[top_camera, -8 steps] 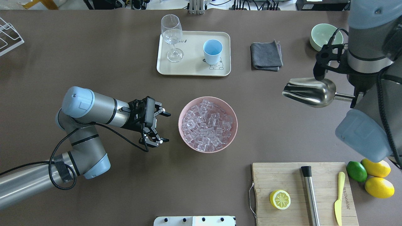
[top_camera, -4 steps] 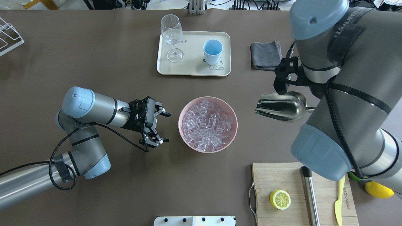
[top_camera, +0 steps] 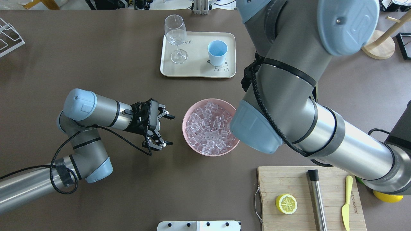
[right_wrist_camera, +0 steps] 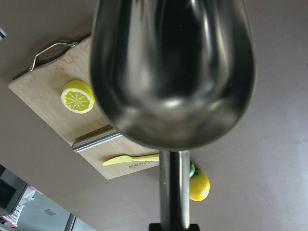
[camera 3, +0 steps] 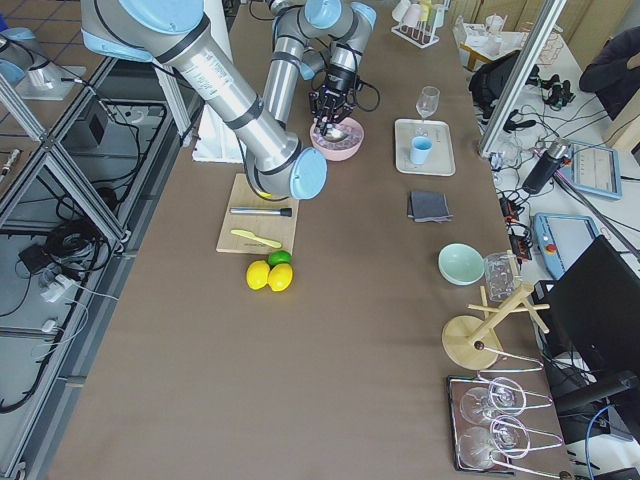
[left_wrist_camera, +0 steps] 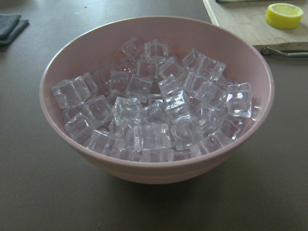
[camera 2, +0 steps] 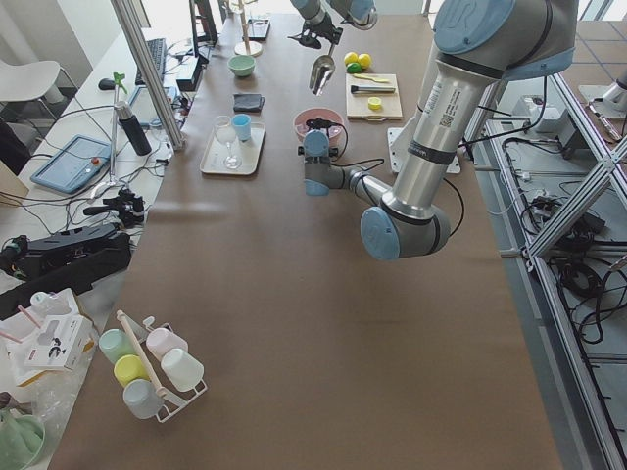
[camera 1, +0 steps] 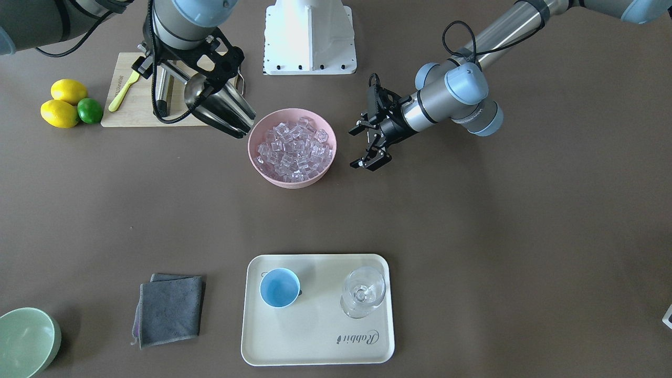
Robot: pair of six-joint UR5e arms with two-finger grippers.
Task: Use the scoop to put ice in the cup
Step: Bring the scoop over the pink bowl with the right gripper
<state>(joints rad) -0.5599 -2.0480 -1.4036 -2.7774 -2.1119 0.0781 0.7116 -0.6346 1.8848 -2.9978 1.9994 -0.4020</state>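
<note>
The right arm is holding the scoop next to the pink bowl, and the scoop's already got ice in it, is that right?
Not quite: the scoop is empty, as the right wrist view shows. It is indeed held next to the pink bowl, and all the ice lies in that bowl.

Overhead and front cameras faced each other across the bowl point(top_camera: 184, 126): tray point(top_camera: 196, 65) at its 12 o'clock overhead, 6 o'clock frontally. Side cameras stood far, wrist cameras close.
</note>
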